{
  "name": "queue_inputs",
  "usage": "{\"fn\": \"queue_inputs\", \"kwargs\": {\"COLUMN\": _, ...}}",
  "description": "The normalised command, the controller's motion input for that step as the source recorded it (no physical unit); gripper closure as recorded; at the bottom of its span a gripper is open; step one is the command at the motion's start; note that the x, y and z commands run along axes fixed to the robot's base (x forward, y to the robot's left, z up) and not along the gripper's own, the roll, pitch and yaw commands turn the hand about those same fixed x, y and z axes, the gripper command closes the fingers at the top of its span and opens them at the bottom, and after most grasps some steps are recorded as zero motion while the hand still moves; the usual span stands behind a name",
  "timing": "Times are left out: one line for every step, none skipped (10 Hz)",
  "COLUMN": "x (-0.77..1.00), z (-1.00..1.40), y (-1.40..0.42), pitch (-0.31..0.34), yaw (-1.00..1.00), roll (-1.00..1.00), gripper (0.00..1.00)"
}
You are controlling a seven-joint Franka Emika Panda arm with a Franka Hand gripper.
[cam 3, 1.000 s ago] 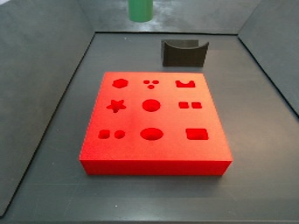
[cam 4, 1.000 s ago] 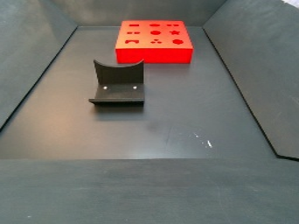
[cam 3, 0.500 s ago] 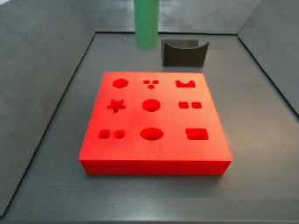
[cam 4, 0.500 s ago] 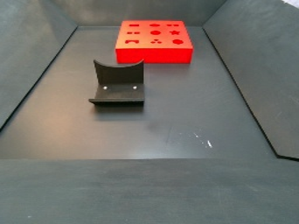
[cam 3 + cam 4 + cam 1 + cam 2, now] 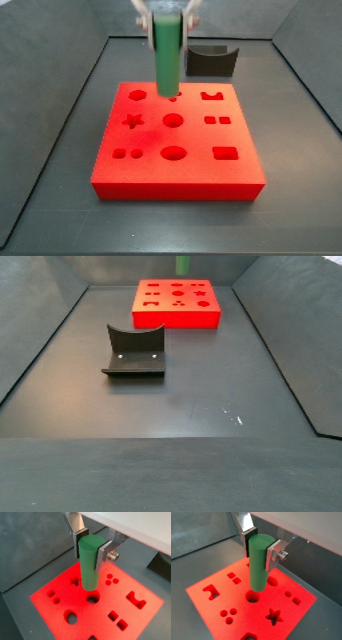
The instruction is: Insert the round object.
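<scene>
My gripper is shut on the green round peg, holding it upright by its upper end over the red block. In both wrist views the silver fingers clamp the peg from two sides. The peg's lower end hangs over the block, just beside the middle round hole. In a side view the lower end shows near the three small dot holes, behind the middle round hole. I cannot tell whether it touches the block.
The block has several shaped holes, among them a larger round one in the middle row. The dark fixture stands behind the block; it also shows in a side view, with the block beyond it. Grey walls ring the floor.
The gripper and the peg have come down from the top of the side view, almost straight, over the block's middle.
</scene>
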Motion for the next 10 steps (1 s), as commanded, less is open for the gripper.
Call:
{"fn": "queue_inputs", "kwargs": {"x": 0.13, "z": -0.70, "y": -0.18, "pitch": -0.009, "yaw": 0.01, "roll": 0.15, "gripper": 1.00}}
{"fn": "queue_inputs", "kwargs": {"x": 0.11, "z": -0.62, "y": -0.17, "pitch": 0.000, "yaw": 0.00, "roll": 0.18, "gripper": 1.00}}
{"fn": "queue_inputs", "kwargs": {"x": 0.20, "z": -0.40, "y": -0.16, "pitch": 0.016, "yaw": 0.00, "roll": 0.32, "gripper": 1.00}}
{"fn": "queue_inputs", "kwargs": {"x": 0.35, "z": -0.12, "y": -0.06, "pitch": 0.100, "yaw": 0.00, "roll": 0.49, "gripper": 1.00}}
{"fn": "queue_inputs", "kwargs": {"x": 0.20, "z": -0.13, "y": 0.00, "pitch": 0.066, "yaw": 0.01, "roll": 0.47, "gripper": 1.00}}
{"fn": "queue_inputs", "kwargs": {"x": 0.00, "z": -0.07, "y": -0.02, "pitch": 0.000, "yaw": 0.04, "roll": 0.18, "gripper": 1.00}}
{"fn": "queue_inputs", "kwargs": {"x": 0.00, "z": 0.00, "y": 0.00, "pitch": 0.000, "yaw": 0.00, "roll": 0.01, "gripper": 1.00}}
{"fn": "queue_inputs", "kwargs": {"x": 0.00, "z": -0.04, "y": 0.04, "pitch": 0.000, "yaw": 0.01, "roll": 0.00, "gripper": 1.00}}
{"fn": "queue_inputs", "kwargs": {"x": 0.23, "z": -0.07, "y": 0.02, "pitch": 0.000, "yaw": 0.11, "roll": 0.05, "gripper": 1.00}}
{"fn": "queue_inputs", "kwargs": {"x": 0.42, "z": -0.12, "y": 0.07, "pitch": 0.000, "yaw": 0.15, "roll": 0.08, "gripper": 1.00}}
